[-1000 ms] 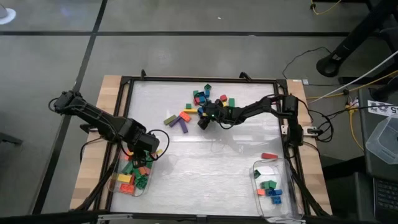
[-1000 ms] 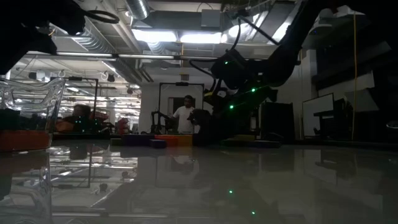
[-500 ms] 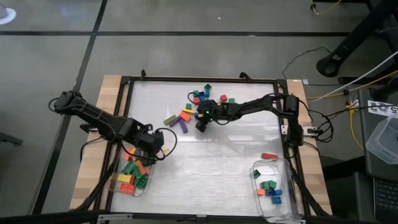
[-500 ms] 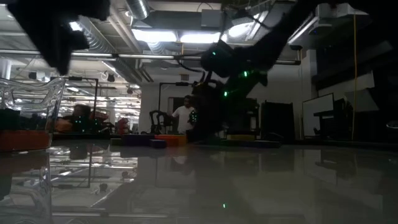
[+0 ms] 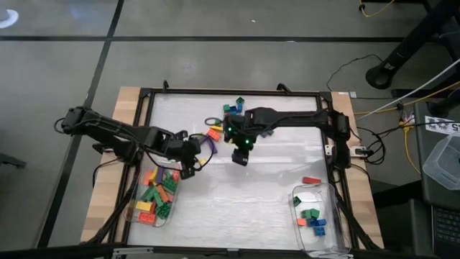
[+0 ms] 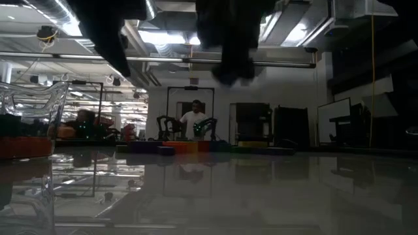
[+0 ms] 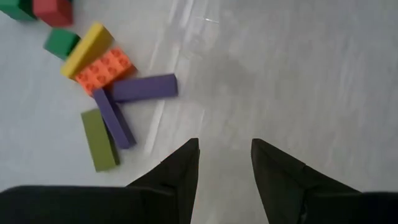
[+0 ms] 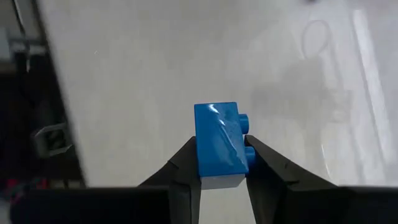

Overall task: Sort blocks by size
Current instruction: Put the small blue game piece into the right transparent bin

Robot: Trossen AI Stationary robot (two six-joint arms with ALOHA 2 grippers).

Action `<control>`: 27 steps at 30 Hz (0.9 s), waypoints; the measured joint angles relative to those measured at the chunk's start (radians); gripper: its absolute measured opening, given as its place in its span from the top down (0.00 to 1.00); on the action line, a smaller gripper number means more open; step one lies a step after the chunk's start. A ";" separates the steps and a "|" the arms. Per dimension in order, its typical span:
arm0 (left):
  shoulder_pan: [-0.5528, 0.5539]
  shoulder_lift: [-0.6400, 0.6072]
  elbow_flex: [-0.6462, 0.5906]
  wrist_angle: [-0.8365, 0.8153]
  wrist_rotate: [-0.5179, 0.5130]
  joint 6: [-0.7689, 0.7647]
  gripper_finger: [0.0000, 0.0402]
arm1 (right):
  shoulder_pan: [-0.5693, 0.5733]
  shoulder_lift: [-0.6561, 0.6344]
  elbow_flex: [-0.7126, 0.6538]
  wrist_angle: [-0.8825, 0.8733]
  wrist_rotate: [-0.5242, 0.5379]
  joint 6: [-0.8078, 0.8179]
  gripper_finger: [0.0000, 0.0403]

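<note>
My right gripper [image 5: 241, 155] hangs above the middle of the table, shut on a short blue block [image 8: 217, 143]. Just beyond it toward the far edge lies the loose pile of blocks [image 5: 231, 116]. My left gripper [image 7: 224, 149] stands open and empty over bare table, a little to the right of the left tub [image 5: 154, 198]. Ahead of it lie two purple long blocks [image 7: 144, 87], an olive one [image 7: 99, 140], an orange one [image 7: 104, 65] and a yellow one [image 7: 87, 48], all flat on the table. My right gripper pinches the blue block's lower part [image 8: 214, 169] between its two fingers. One finger [image 8: 261, 163] lies on the studded face, the other on the opposite face. The fingers slant down from above. The block is lifted clear of the table, studs [image 8: 246, 118] pointing sideways.
A clear tub [image 5: 154, 198] at the near left holds several blocks. A second clear tub [image 5: 316, 219] at the near right holds a few, with a red block [image 5: 310, 180] on the table beside it. A black frame [image 5: 147, 129] borders the table. Bare table lies between the tubs.
My right gripper has risen from the block pile and come toward the near edge, tipping to point more steeply down. My left gripper has swung from above the left tub toward the table's right, nearer the purple blocks.
</note>
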State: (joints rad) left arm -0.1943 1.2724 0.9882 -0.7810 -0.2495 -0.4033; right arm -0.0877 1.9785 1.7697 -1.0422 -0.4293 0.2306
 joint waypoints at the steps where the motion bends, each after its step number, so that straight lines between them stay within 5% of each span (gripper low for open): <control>1: 0.012 0.000 0.000 0.007 -0.001 0.008 0.67 | 0.019 -0.001 0.042 -0.047 0.004 0.000 0.77; 7: 0.069 0.000 -0.009 0.029 -0.002 0.014 0.67 | 0.146 -0.003 0.181 -0.282 0.090 0.028 0.77; 14: 0.130 0.009 -0.124 0.215 -0.003 0.011 0.67 | 0.307 -0.001 0.189 -0.536 0.154 0.154 0.77; 20: 0.151 0.016 -0.162 0.349 -0.003 0.031 0.67 | 0.470 -0.019 0.178 -0.531 0.154 0.277 0.77; 27: 0.151 0.016 -0.181 0.404 -0.002 0.063 0.67 | 0.696 -0.022 0.178 -0.530 0.295 0.486 0.77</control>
State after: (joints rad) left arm -0.0437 1.2884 0.8074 -0.3771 -0.2516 -0.3401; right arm 0.6085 1.9568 1.9476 -1.5721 -0.1346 0.7164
